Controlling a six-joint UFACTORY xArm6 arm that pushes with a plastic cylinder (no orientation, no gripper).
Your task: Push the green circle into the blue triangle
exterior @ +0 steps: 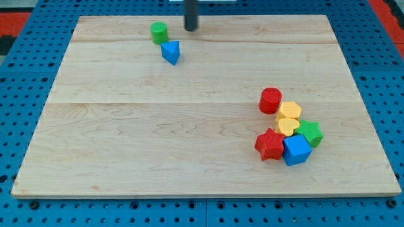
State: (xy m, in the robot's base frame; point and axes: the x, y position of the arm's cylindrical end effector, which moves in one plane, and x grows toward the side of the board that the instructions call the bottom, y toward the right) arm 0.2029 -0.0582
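Observation:
The green circle (159, 32) stands near the view's top left on the wooden board (126, 139). The blue triangle (170, 52) lies just below and to the right of it, very close or touching. My tip (190, 28) is at the view's top, to the right of the green circle and above the blue triangle, a short gap from both.
A cluster sits at the view's lower right: a red circle (271, 100), two yellow blocks (290, 111) (288, 127), a green star (310, 133), a red star (270, 144) and a blue cube (296, 150). Blue pegboard surrounds the board.

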